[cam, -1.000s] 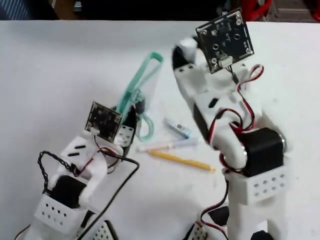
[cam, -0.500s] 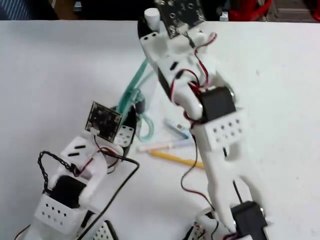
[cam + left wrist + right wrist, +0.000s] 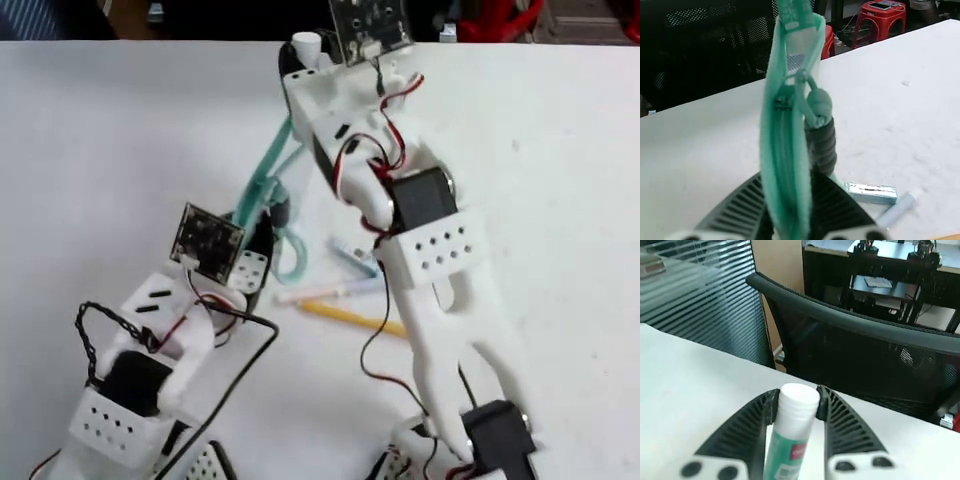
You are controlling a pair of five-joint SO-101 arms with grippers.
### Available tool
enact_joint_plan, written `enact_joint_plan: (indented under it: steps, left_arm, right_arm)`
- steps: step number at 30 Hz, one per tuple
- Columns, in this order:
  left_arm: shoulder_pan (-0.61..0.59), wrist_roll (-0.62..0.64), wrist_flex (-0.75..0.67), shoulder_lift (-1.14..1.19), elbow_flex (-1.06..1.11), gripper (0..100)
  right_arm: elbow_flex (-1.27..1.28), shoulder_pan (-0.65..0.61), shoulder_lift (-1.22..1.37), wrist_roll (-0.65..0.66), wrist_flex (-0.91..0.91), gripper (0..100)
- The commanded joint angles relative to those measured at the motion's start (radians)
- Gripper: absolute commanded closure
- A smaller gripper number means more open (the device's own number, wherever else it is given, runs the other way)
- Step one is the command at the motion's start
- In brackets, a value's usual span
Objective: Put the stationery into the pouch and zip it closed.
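A clear pouch (image 3: 262, 186) with a teal zip edge stands on its side on the white table. My left gripper (image 3: 267, 228) is shut on its near end; the left wrist view shows the teal zip (image 3: 782, 150) between the jaws of the left gripper (image 3: 787, 202), the zip pull hanging beside it. My right gripper (image 3: 301, 62) hangs near the pouch's far end, shut on a glue stick (image 3: 305, 44) with a white cap (image 3: 798, 396) and green label. A small eraser (image 3: 355, 256), a white pen (image 3: 330, 292) and a yellow pencil (image 3: 352, 319) lie right of the pouch.
The right arm (image 3: 440, 290) stretches from the front edge across the loose items toward the back. The table's far edge (image 3: 150, 42) lies just past the glue stick, with a dark mesh chair (image 3: 855, 340) behind it. Bare table lies at far left and far right.
The right arm has swung left and stretched toward the back edge, carrying the glue stick to the pouch's far end. The left arm and the pouch stay put.
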Motion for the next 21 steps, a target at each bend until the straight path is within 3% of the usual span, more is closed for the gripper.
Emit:
enact_joint_plan:
  steps: [1, 12, 18, 21]
  left_arm:
    - [-0.024, -0.008, -0.014, -0.005, -0.002, 98]
    - [-0.068, 0.046, -0.032, -0.001, -0.002, 98]
    - [-0.071, 0.046, -0.032, -0.001, -0.002, 98]
    - [-0.073, 0.046, -0.035, -0.001, -0.002, 97]
  right_arm:
    - [0.123, -0.056, -0.085, -0.008, -0.033, 98.1]
    - [0.402, -0.096, -0.366, 0.003, 0.025, 97.1]
    - [0.239, -0.024, -0.4, 0.011, 0.216, 64.6]
    - [0.115, 0.045, -0.398, 0.015, 0.321, 66.1]
